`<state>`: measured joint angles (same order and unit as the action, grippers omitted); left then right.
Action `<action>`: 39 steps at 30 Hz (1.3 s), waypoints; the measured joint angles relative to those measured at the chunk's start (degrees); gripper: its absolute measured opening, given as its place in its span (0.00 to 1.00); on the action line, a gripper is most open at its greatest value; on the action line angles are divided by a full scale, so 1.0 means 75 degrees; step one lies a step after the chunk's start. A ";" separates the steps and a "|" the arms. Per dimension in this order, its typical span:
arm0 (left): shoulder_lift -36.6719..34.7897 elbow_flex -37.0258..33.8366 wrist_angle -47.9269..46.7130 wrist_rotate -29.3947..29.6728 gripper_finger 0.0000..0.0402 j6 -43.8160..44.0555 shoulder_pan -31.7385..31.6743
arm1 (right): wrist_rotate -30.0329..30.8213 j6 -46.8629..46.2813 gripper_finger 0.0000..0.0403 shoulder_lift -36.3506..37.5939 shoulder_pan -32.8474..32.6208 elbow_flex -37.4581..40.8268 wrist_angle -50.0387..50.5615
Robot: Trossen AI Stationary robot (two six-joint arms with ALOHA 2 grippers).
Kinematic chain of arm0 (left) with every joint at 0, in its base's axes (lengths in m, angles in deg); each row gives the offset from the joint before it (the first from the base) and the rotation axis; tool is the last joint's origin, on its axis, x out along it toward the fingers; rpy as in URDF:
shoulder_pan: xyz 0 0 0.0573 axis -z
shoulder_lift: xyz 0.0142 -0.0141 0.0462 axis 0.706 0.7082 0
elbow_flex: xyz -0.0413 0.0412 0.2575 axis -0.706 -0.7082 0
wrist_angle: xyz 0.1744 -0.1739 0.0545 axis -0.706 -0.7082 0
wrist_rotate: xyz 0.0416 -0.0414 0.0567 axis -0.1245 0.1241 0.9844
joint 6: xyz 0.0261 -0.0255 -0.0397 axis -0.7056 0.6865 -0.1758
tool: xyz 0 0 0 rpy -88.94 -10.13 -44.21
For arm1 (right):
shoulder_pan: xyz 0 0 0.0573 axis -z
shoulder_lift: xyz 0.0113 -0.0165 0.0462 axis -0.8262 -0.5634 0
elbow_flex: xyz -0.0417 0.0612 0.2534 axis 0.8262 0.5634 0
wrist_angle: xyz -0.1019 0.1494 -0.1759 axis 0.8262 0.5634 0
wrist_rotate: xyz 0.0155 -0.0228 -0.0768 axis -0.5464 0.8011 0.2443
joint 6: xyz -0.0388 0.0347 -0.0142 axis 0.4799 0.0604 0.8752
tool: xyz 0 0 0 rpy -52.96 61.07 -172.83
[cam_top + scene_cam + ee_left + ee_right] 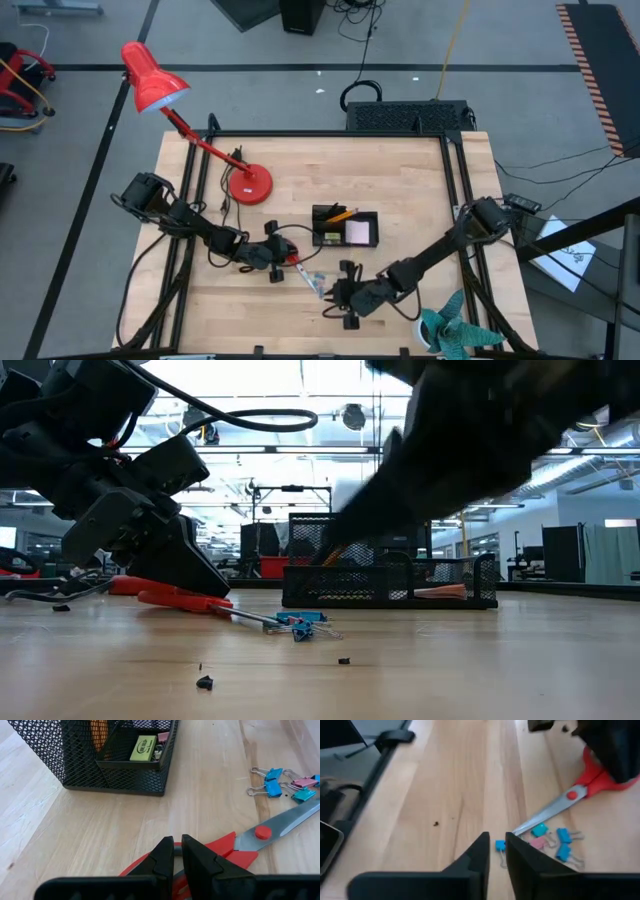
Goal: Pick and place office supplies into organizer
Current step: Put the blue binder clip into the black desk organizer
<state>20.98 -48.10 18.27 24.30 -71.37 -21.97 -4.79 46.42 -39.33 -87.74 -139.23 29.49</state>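
left wrist view: yellow eraser (143,748) in organizer (115,770), lettering unreadable.

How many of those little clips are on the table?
5, in one loose cluster on the table by the scissors blade tip: four bluish clips and one pink clip. One bluish clip lies right at the right gripper. None looks hidden.

Two dark, near-black jointed arms of matte boxy segments with rounded joint housings. Left arm (190,225): black cable looped alongside toward 7 o'clock. Right arm (440,255): slim dark links, bulkier housing at 2 o'clock end. Left pincer (177,851) and right pincer (494,846): paired black wedge-shaped fingers tapering to blunt tips, mounted on flat black crossbars.
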 joint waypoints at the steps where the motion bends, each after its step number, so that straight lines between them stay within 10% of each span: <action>1: 0.0000 0.0000 0.0000 0.0001 0.12 0.0014 0.0000 | -0.0004 -0.0039 0.18 -0.0120 0.0002 0.0003 -0.0118; 11: 0.0000 0.0003 -0.0064 0.0019 0.12 0.0063 0.0058 | 0.0026 -0.0650 0.41 -0.0601 0.0204 0.0003 -0.0387; 39: -0.0001 0.0006 -0.0119 0.0068 0.12 0.0079 0.0055 | 0.0090 -0.1097 0.42 -0.1108 0.0243 -0.0006 0.0794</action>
<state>20.98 -48.06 17.37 24.81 -70.78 -21.56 -4.11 38.19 -47.64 -85.92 -139.28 35.45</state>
